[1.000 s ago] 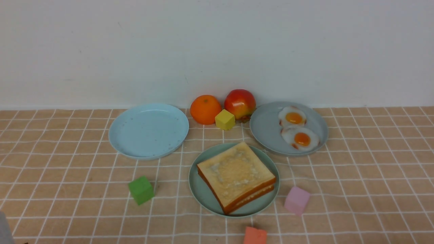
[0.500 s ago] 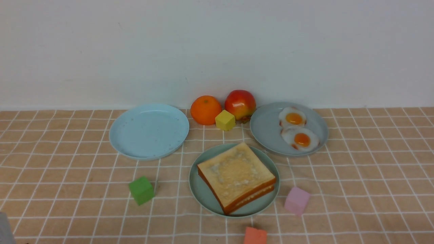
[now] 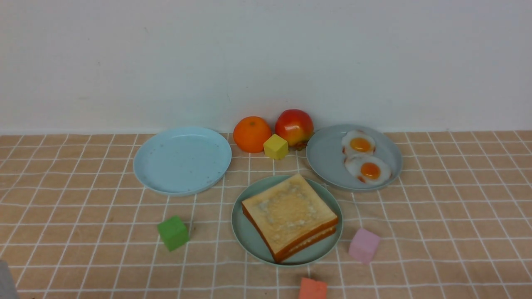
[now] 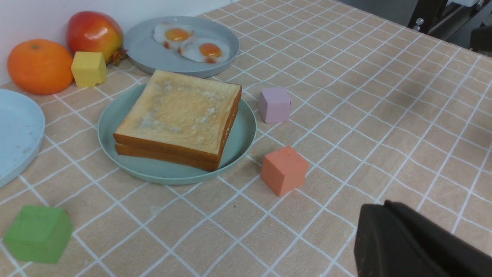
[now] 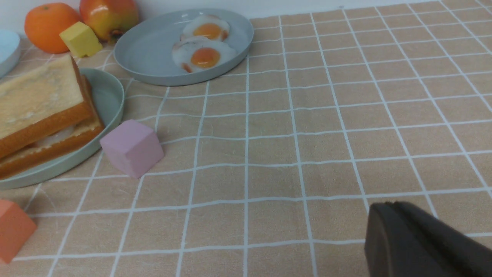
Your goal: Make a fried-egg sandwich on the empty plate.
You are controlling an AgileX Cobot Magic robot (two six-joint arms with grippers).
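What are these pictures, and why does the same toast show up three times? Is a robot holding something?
A robot with two arms took them. One camera sits between its arms and looks forward. The other two ride on its wrists, so they see the same table from low down at the sides. The dark shapes in the corners are parts of the left arm's fingers and the right arm's fingers. They hold nothing. On the checked cloth a sandwich sits on a green plate. Two fried eggs lie on a grey plate. A blue plate, an orange, an apple and coloured blocks are there too.
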